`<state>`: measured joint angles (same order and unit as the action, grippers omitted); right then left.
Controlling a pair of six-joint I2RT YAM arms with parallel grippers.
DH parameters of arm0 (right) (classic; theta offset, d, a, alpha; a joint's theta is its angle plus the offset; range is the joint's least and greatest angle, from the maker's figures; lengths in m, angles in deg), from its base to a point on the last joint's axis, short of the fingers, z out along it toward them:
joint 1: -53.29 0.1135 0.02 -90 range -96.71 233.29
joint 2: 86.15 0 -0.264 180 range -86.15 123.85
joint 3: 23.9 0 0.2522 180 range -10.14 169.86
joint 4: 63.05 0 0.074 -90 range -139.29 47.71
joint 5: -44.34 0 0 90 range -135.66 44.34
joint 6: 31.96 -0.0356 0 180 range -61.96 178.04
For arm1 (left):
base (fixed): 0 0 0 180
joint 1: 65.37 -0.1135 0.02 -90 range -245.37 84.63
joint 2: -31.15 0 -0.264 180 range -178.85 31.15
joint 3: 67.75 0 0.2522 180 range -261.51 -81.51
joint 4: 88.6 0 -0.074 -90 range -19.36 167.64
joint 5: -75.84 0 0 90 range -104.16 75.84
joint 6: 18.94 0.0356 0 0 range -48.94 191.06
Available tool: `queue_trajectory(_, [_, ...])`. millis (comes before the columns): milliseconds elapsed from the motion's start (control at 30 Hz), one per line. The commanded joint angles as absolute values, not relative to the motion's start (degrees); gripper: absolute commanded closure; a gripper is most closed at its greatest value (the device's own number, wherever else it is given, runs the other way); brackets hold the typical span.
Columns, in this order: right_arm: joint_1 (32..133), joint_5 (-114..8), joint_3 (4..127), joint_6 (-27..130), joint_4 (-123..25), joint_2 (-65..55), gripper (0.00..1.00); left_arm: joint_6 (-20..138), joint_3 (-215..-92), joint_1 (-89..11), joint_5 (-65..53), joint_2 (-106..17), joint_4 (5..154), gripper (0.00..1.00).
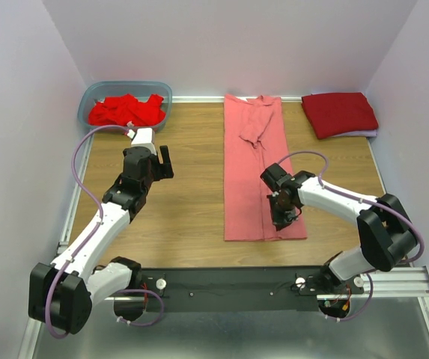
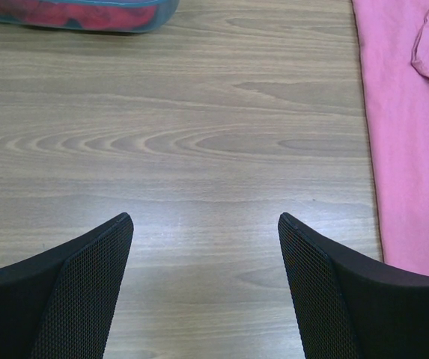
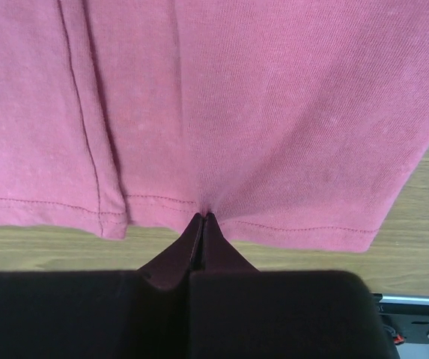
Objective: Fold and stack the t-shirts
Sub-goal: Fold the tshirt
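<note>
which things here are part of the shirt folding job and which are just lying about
Job: salmon-pink t-shirt, hem pinched by the right gripper; folded crimson t-shirt; heap of red t-shirts.
Lying about: blue-grey tub holding the red heap; wooden table.

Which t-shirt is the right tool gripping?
The salmon-pink cotton t-shirt, hem pinched in the right tool; bright red tees sit in the blue-grey plastic tub, the crimson tee lies folded.

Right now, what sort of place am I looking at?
Most likely a lab robot cell, not a home: plain walls box in a wood-grain table, an aluminium rail runs along its near edge, and a salmon-pink t-shirt lies laid out.
</note>
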<state>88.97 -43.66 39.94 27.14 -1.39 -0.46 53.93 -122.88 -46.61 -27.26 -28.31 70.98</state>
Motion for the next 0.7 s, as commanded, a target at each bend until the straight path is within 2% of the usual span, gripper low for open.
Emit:
queue_trajectory(0, [89.4,-45.0,42.1,27.5,1.6,-2.6,0.99,54.4,-123.8,-46.5,-26.9,-28.9,69.7,0.14])
queue_trajectory(233, [89.4,-48.1,43.5,27.3,1.9,-2.7,0.99,54.5,-123.7,-46.5,-25.9,-29.3,69.6,0.14])
queue_trajectory(667, [89.4,-54.1,37.4,25.8,-8.2,1.3,0.99,54.8,-123.7,-46.6,-23.0,-30.9,69.6,0.15])
